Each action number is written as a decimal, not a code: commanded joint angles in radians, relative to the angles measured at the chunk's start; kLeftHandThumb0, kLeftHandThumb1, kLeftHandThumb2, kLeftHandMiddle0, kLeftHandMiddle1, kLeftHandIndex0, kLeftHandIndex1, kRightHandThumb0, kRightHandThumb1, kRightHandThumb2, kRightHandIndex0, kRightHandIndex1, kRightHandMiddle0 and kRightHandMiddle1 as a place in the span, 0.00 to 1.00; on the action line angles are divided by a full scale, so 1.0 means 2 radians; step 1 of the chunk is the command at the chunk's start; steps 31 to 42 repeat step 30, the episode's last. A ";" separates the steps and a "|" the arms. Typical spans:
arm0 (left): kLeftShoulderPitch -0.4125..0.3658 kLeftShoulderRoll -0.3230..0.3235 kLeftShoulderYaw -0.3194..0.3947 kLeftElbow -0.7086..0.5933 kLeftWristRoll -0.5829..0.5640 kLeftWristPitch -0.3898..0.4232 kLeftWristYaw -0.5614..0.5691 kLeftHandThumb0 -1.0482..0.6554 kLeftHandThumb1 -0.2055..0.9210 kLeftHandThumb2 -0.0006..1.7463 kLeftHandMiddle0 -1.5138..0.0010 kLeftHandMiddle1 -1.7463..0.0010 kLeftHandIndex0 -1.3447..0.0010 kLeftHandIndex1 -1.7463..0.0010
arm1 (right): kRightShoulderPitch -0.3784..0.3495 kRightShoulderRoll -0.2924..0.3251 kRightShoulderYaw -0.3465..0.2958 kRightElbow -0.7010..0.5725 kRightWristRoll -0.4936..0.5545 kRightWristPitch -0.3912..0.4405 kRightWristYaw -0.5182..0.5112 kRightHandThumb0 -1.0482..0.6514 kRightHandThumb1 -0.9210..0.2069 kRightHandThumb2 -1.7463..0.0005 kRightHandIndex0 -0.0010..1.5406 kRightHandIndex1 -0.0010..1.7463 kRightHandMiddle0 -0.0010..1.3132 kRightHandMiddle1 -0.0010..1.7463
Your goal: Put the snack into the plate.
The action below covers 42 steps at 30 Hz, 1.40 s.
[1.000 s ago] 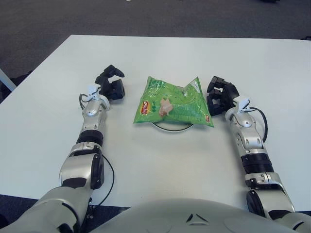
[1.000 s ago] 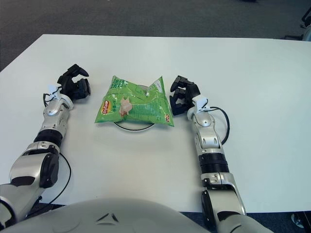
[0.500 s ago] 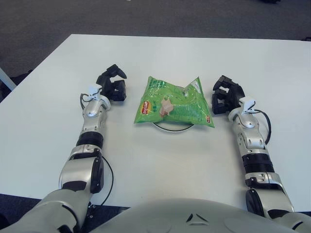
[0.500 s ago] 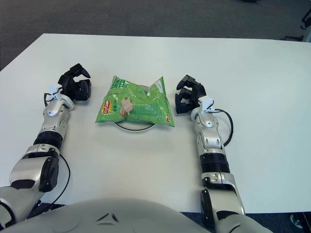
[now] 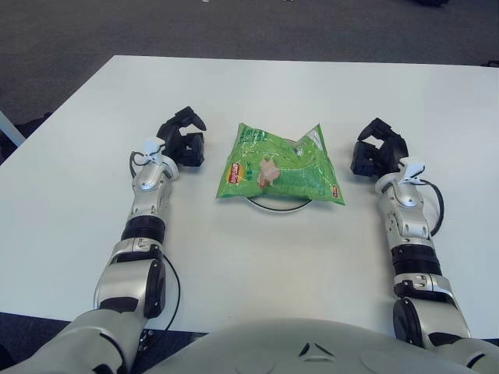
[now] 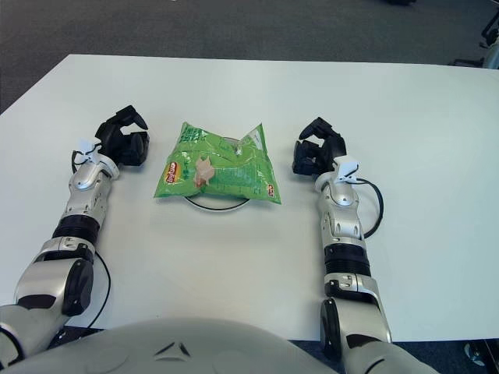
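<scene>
A green snack bag (image 5: 279,164) lies flat on top of a white plate (image 5: 277,205), covering nearly all of it; only the plate's near rim shows. My left hand (image 5: 182,140) hangs just left of the bag, fingers curled loosely and holding nothing. To the right of the bag is my right hand (image 5: 376,151), a clear gap between them, its fingers likewise relaxed and empty.
The white table (image 5: 257,257) stretches wide on all sides, its far edge meeting dark carpet (image 5: 234,27). A black cable (image 5: 433,209) loops beside my right wrist.
My right hand has pulled away from the bag's right edge toward the right. My left hand has shifted slightly closer to the bag. The bag stays on the plate.
</scene>
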 commanded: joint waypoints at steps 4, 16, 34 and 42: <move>0.072 -0.022 -0.008 0.018 0.004 -0.025 -0.002 0.32 0.41 0.80 0.11 0.00 0.50 0.00 | 0.056 0.017 -0.018 0.061 0.020 -0.051 0.026 0.33 0.56 0.23 0.87 1.00 0.48 1.00; 0.119 -0.027 -0.010 -0.032 0.001 -0.040 0.004 0.32 0.42 0.79 0.11 0.00 0.51 0.00 | 0.066 0.020 -0.039 0.052 0.024 -0.048 0.009 0.33 0.56 0.22 0.86 1.00 0.49 1.00; 0.192 -0.055 -0.013 -0.153 0.023 0.014 0.087 0.31 0.39 0.81 0.13 0.00 0.49 0.00 | 0.076 0.012 -0.043 0.018 0.031 -0.003 0.015 0.32 0.58 0.21 0.86 1.00 0.50 1.00; 0.192 -0.055 -0.013 -0.153 0.023 0.014 0.087 0.31 0.39 0.81 0.13 0.00 0.49 0.00 | 0.076 0.012 -0.043 0.018 0.031 -0.003 0.015 0.32 0.58 0.21 0.86 1.00 0.50 1.00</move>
